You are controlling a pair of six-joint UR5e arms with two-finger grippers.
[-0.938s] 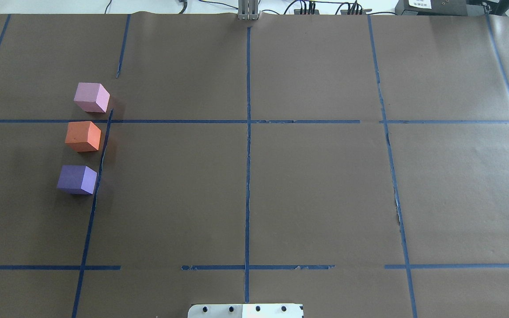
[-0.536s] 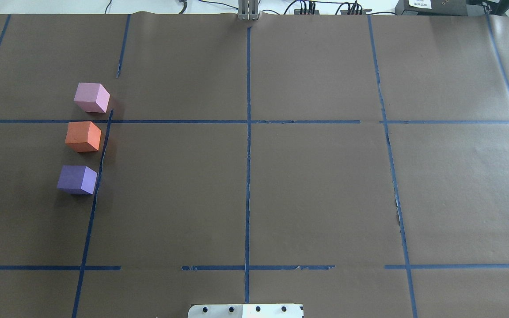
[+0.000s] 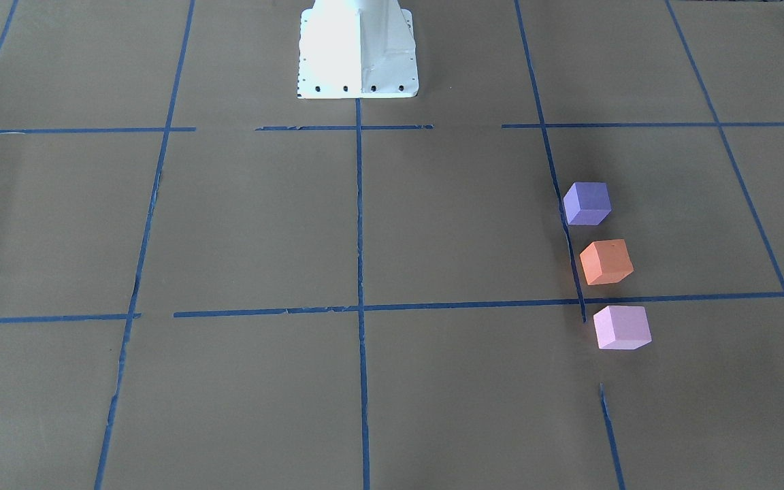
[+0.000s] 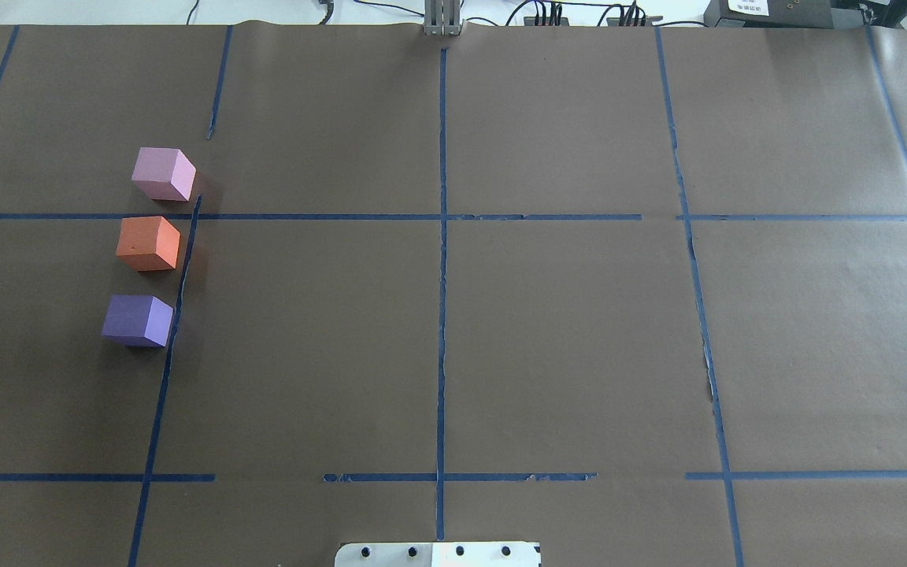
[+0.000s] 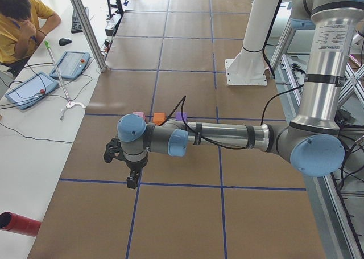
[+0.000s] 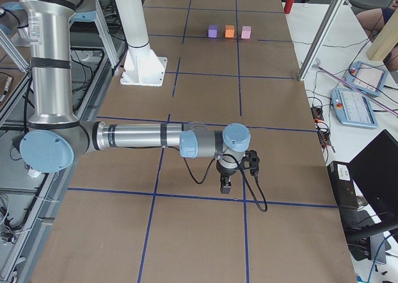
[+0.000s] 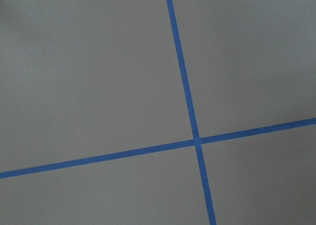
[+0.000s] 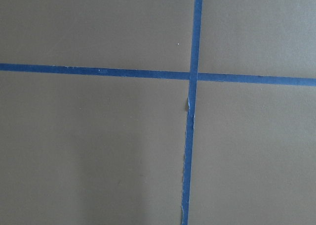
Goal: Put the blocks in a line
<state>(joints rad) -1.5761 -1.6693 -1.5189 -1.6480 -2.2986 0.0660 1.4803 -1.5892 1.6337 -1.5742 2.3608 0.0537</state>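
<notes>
Three cubes stand in a row on the table's left side in the overhead view: the pale pink block (image 4: pixel 162 173) farthest, the orange block (image 4: pixel 148 243) in the middle, the purple block (image 4: pixel 137 320) nearest the robot. Small gaps separate them. In the front-facing view they are the purple (image 3: pixel 587 203), orange (image 3: pixel 606 261) and pink (image 3: pixel 621 327) blocks. The left gripper (image 5: pixel 132 179) shows only in the exterior left view, pointing down, well short of the blocks. The right gripper (image 6: pixel 226 185) shows in the exterior right view and, barely, at the top edge of the left view, far from the blocks (image 6: pixel 229 30). I cannot tell whether either gripper is open or shut.
Brown paper with a grid of blue tape lines (image 4: pixel 442 236) covers the table. The foot of a white post stands at the table's edge. A side bench with tablets (image 5: pixel 28 91), cables and a seated person (image 5: pixel 20 20) runs along the far side.
</notes>
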